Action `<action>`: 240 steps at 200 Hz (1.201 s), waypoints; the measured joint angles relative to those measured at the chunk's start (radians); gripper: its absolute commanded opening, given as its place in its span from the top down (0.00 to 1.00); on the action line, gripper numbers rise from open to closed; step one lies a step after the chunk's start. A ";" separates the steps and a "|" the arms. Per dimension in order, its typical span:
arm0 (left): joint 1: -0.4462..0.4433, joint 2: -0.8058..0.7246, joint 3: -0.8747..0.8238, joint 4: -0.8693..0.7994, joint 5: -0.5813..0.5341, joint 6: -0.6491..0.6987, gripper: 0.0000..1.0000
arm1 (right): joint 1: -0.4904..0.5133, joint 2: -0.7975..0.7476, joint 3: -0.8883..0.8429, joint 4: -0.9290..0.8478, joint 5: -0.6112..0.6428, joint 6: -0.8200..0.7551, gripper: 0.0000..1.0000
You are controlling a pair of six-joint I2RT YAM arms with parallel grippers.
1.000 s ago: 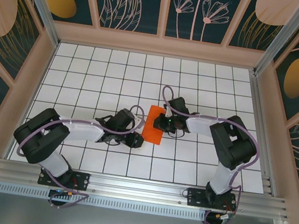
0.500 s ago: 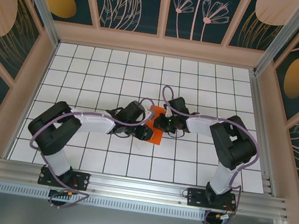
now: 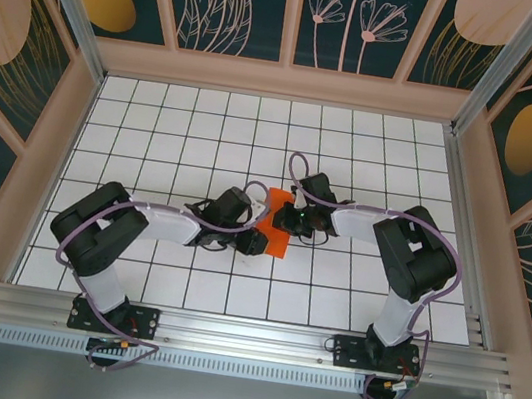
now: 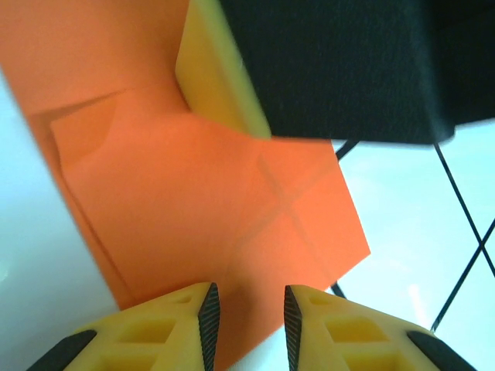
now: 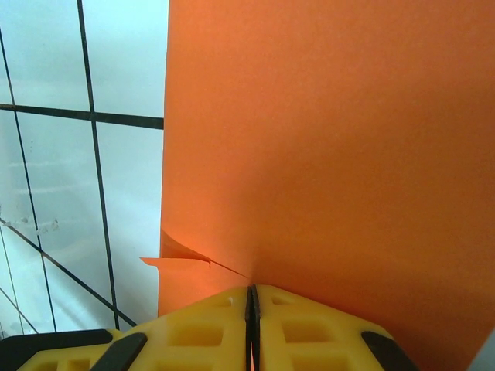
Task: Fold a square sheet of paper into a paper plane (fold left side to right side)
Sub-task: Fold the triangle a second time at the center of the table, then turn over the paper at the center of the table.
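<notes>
Mid-table, between your two arms, the paper (image 3: 276, 244) lies flat on the white grid of the table (image 3: 356, 143). It is a narrow rectangle rather than a full square. The left wrist view shows at least two layers, with faint diagonal creases crossing on the upper one.

Your right gripper (image 5: 251, 305) has its jaws pressed together. Its tip is down on the sheet from the right side, and it appears to be pinning the paper. I cannot tell whether a layer is caught between the pads. A small curled corner sticks out just beside that tip.

Your left gripper (image 4: 247, 313) is at the near-left edge of the paper, low over it. Its fingers (image 4: 186, 317) are spread a little, with nothing between them and bare orange showing through the gap.

My read is that you are in the left-to-right fold. The right arm anchors the sheet while the left gets ready to take the left edge or flatten a layer.

For the next move, keep the right tip planted so the paper cannot slide. Bring the left fingers onto the loose left edge only, and carry it across to meet the right edge squarely.

The arms are close together here, so watch that the left fingers do not bump the right gripper.
</notes>
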 measured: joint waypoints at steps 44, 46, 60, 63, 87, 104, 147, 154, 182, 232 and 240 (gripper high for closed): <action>0.000 -0.076 -0.050 -0.046 0.000 -0.016 0.66 | 0.000 0.000 0.000 0.000 -0.003 0.000 0.87; 0.000 -0.079 -0.050 -0.050 0.001 -0.016 0.65 | 0.000 0.000 0.000 0.000 -0.003 0.000 0.87; 0.000 -0.119 -0.051 -0.082 0.000 -0.018 0.64 | 0.000 0.000 0.001 0.000 -0.003 -0.001 0.86; 0.000 -0.129 -0.051 -0.087 0.000 -0.019 0.63 | 0.000 -0.001 0.001 0.000 -0.003 -0.001 0.86; 0.007 -0.214 -0.045 -0.119 -0.005 -0.027 0.52 | 0.000 -0.010 0.001 -0.007 -0.002 -0.001 0.83; 0.035 -0.247 -0.030 -0.128 -0.011 -0.036 0.47 | 0.000 -0.028 0.001 -0.016 0.009 -0.003 0.76; 0.106 -0.227 0.015 -0.126 -0.023 -0.059 0.36 | -0.011 -0.151 0.001 -0.031 0.051 -0.027 0.60; 0.106 -0.206 0.027 -0.123 -0.023 -0.060 0.35 | -0.018 -0.176 0.001 -0.034 0.056 -0.029 0.59; 0.106 -0.117 0.071 -0.107 -0.013 -0.061 0.35 | -0.060 -0.266 -0.035 -0.030 0.073 -0.033 0.55; 0.106 0.013 0.140 -0.074 0.030 -0.061 0.45 | -0.134 -0.348 -0.161 -0.034 0.076 -0.035 0.49; 0.106 0.034 0.149 -0.069 0.039 -0.060 0.48 | -0.135 -0.357 -0.174 -0.034 0.076 -0.035 0.49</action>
